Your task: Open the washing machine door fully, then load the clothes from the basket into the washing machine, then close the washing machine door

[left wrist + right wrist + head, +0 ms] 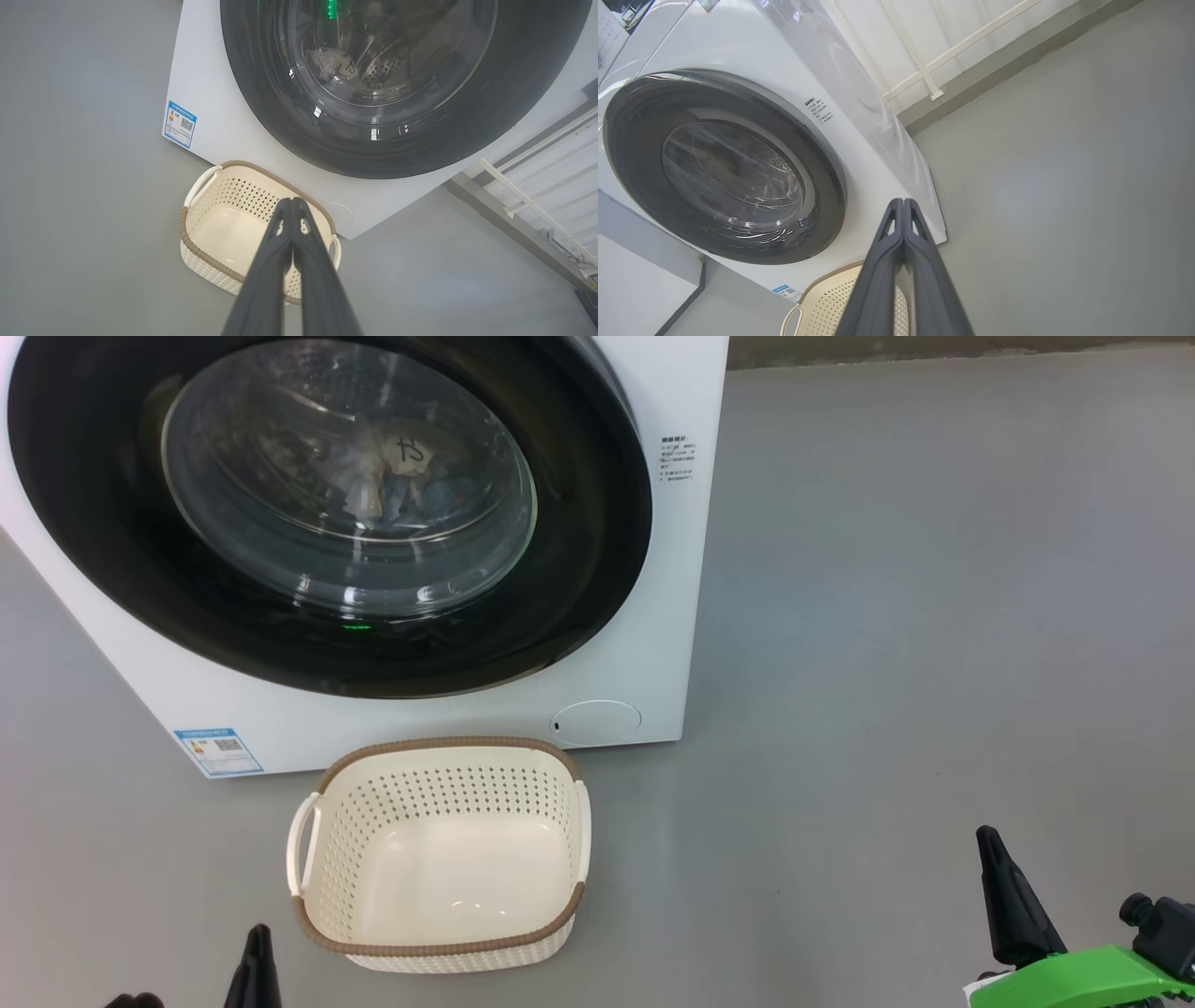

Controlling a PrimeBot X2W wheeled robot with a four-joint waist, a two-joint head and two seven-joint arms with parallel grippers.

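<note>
The white washing machine (667, 569) stands on the floor with its black-rimmed door (103, 551) shut flat against the front. Through the glass I see crumpled clothes (401, 476) lying in the drum, also the clothes (334, 65) in the left wrist view. In front of the machine sits the cream basket (448, 744), with nothing inside it. My left gripper (257, 957) is shut and holds nothing, low beside the basket's near left corner; its tips (293, 205) point over the basket (205, 254). My right gripper (1004, 887) is shut and holds nothing, far right of the basket, aimed past the machine's corner (903, 205).
Grey floor (934, 616) stretches open to the right of the machine. A wall with white rails (924, 70) runs behind and beside the machine. A blue label sticker (217, 750) and a round cover (595, 721) sit low on the machine's front. A green part (1074, 980) sits on my right arm.
</note>
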